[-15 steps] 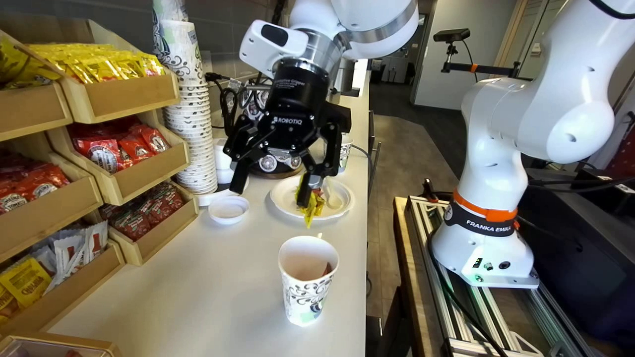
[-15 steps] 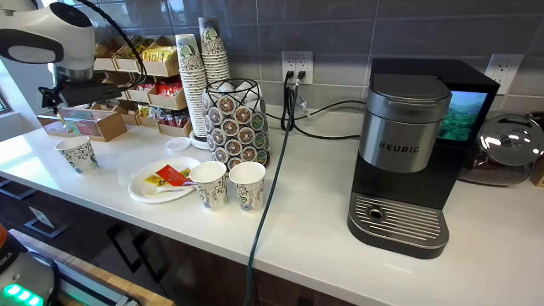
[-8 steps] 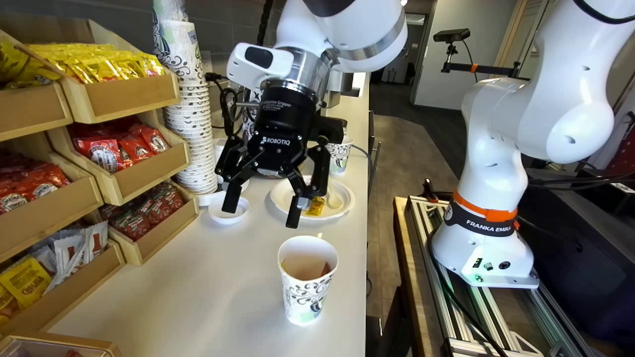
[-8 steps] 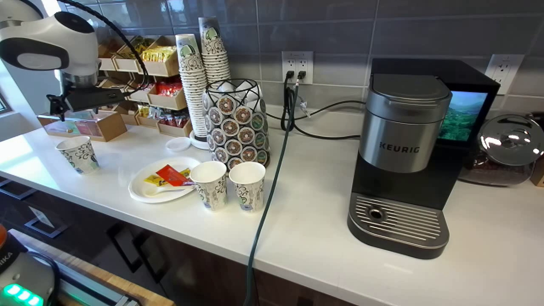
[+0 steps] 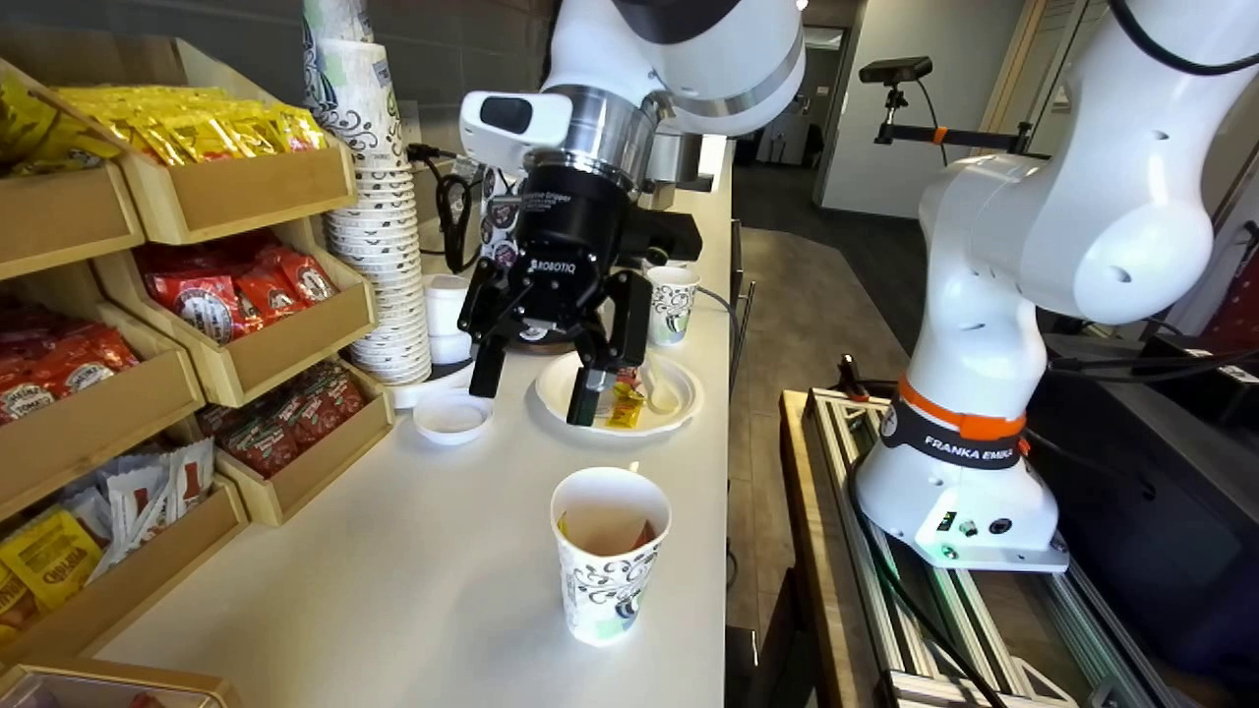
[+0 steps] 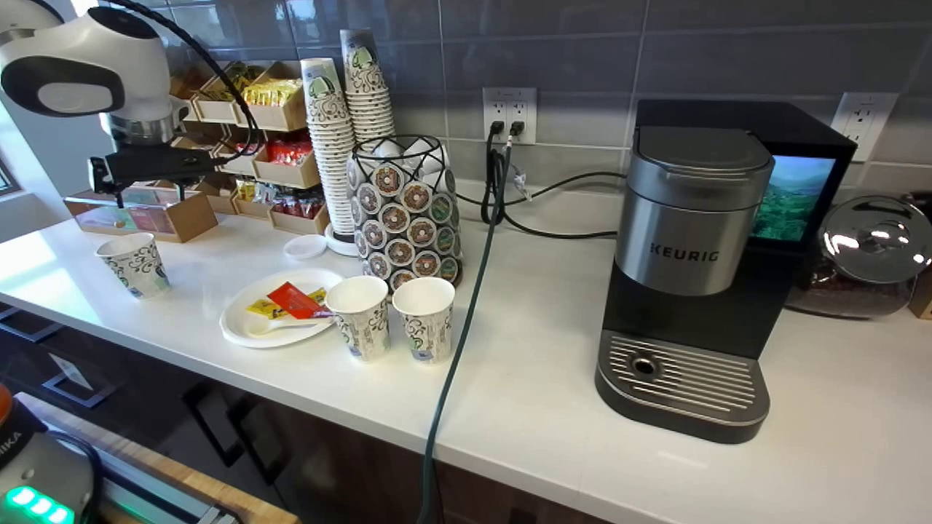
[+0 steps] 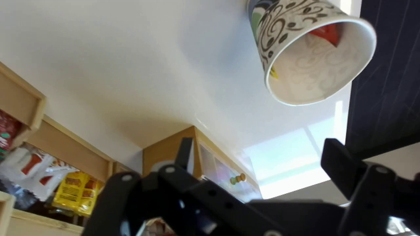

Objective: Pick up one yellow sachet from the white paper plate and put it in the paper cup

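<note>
My gripper [image 5: 532, 395] is open and empty, above the counter behind the paper cup [image 5: 608, 595] in an exterior view; its spread fingers [image 7: 259, 144] show in the wrist view. The paper cup stands upright and also shows in the wrist view [image 7: 292, 29]. Inside it are a yellow sachet edge [image 7: 273, 72] and a red packet [image 7: 329, 32]. The white paper plate [image 6: 231, 327] holds yellow sachets [image 6: 267, 308], a red packet [image 6: 293, 299] and a white spoon [image 6: 273, 326]. The plate [image 5: 554, 393] is partly hidden behind a finger in an exterior view.
Wooden bins [image 5: 261, 192] of packets and a tall cup stack [image 5: 382, 236] stand along the wall. A small white dish [image 5: 453, 416] lies near the plate. Two more cups [image 6: 364, 320], a pod rack [image 6: 404, 218] and a coffee maker [image 6: 688, 233] stand beyond. A wooden box [image 6: 191, 217] is near the paper cup.
One second ago a yellow sachet hung at one finger; it has dropped away, and a yellow edge now shows inside the cup. The gripper dipped, then rose slightly.
</note>
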